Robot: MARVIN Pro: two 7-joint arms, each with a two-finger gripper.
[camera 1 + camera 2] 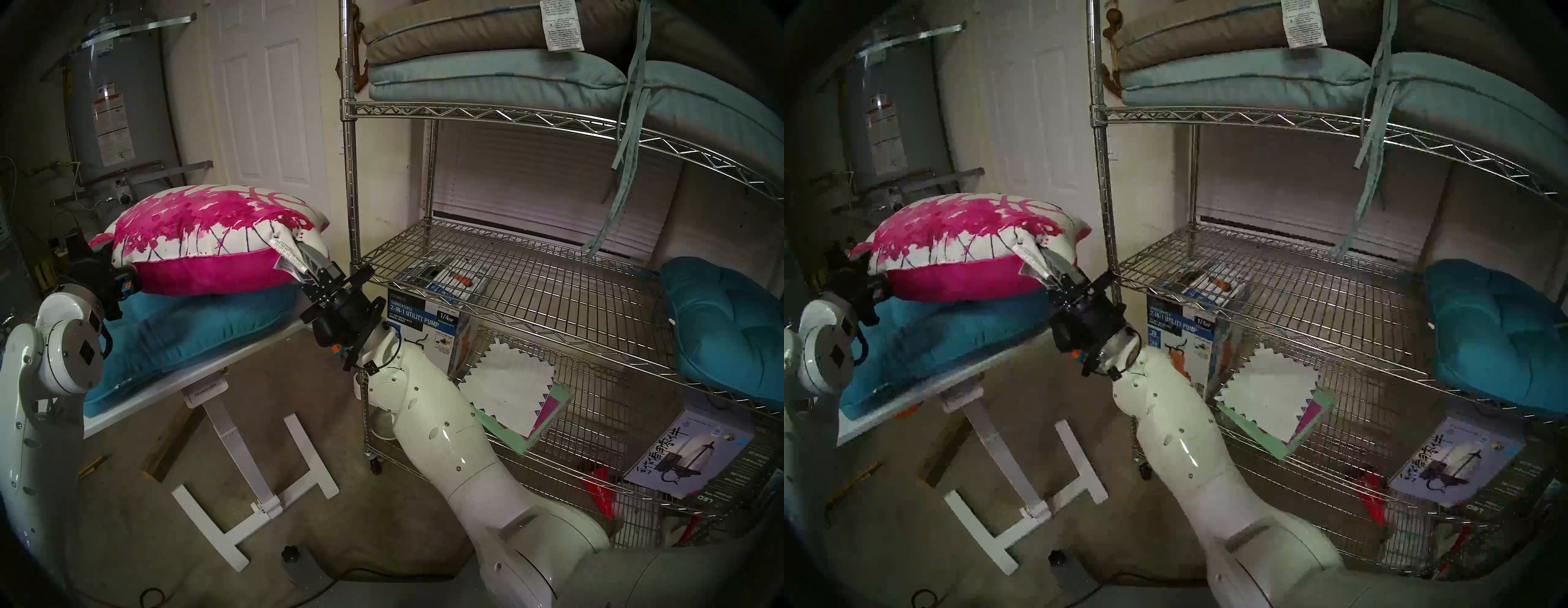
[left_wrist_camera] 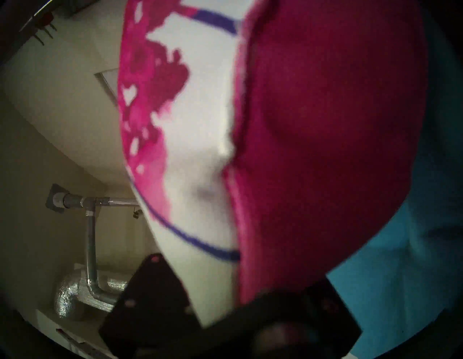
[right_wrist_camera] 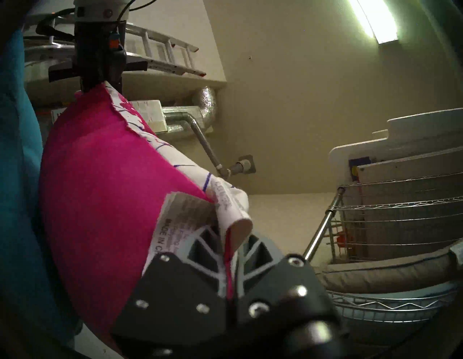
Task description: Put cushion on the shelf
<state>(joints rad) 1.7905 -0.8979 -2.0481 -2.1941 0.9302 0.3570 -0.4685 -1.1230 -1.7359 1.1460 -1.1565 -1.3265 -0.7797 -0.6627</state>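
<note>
The cushion (image 1: 203,242) is plump, white with magenta splashes on top and solid pink below, with a white care tag. It sits on a teal seat cushion (image 1: 186,335) on the white table. My left gripper (image 1: 116,271) is shut on its left corner; the wrist view shows the cushion (image 2: 275,150) filling the frame. My right gripper (image 1: 297,250) is shut on its right corner beside the tag, as the right wrist view (image 3: 229,240) shows. The chrome wire shelf (image 1: 509,271) stands to the right, its corner post just right of the right gripper.
The white tilting table (image 1: 237,361) stands left of the rack. On the rack are pale-blue and taupe pads (image 1: 488,76) on the upper tier, a teal seat cushion (image 1: 721,327) at the middle tier's right end, and a utility pump box (image 1: 424,327) with papers below.
</note>
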